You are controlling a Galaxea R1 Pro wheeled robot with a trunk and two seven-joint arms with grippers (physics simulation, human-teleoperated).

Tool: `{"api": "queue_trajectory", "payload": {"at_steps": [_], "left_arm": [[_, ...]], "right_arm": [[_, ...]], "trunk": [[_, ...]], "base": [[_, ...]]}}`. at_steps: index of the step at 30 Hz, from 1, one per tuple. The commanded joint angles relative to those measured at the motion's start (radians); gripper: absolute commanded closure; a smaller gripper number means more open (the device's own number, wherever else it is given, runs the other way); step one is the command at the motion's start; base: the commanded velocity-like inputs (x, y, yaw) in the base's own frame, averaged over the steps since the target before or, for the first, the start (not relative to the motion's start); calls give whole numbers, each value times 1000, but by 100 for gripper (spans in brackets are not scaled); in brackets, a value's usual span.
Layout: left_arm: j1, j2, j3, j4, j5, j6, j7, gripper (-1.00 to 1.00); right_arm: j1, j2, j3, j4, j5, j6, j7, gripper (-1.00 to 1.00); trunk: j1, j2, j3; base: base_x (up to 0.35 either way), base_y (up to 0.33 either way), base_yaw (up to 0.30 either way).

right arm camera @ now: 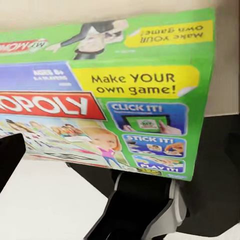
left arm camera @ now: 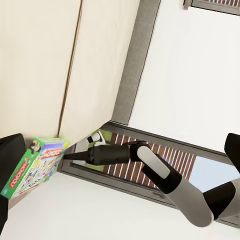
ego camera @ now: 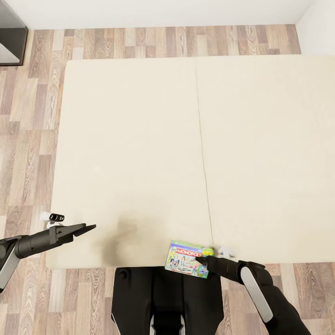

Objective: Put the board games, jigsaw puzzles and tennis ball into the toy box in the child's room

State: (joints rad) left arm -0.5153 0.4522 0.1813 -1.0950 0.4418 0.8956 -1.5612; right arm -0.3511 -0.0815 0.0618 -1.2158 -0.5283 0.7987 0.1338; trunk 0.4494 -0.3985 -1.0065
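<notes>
Cream bedding is lying flat across most of my head view, the bed [ego camera: 139, 139] showing a seam running down its middle and wood floor [ego camera: 28, 139] framing it on three sides. I am looking down at a green Monopoly box [ego camera: 186, 258] sitting at the near edge of the mattress, partly overhanging it just above my dark trunk [ego camera: 153, 298]. My right gripper [ego camera: 208, 260] is reaching in from the lower right and meeting the box at its right end; in the right wrist view the box [right arm camera: 115, 95] is looming large, with one dark finger [right arm camera: 135, 205] showing beneath its lower edge and another dark shape at the frame's side, so the fingers appear to be straddling the box, though I cannot tell whether they are actually clamping it. From the left wrist view I am seeing the same box [left arm camera: 32, 165] tilted at the bed's corner with the right arm [left arm camera: 150, 170] stretching toward it. My left gripper [ego camera: 86, 228] is hovering over the bed's near-left edge, well apart from the box, its fingers wide open. A small black-and-white part of my left gripper is showing just beside the bed's left edge.
</notes>
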Motion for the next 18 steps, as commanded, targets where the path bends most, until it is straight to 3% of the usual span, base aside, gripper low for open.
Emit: {"api": "queue_trajectory", "payload": {"at_steps": [1, 18], "left_arm": [[0, 0, 0, 0, 0, 10, -3, -100], [0, 0, 0, 0, 0, 10, -3, -100]], "right_arm": [[0, -1, 0, 0, 5, 4, 5, -100], [0, -2, 1, 4, 8, -5, 6, -100]], "trunk": [[1, -2, -1], [1, -2, -1]], "base": [[0, 0, 0], [0, 0, 0]]}}
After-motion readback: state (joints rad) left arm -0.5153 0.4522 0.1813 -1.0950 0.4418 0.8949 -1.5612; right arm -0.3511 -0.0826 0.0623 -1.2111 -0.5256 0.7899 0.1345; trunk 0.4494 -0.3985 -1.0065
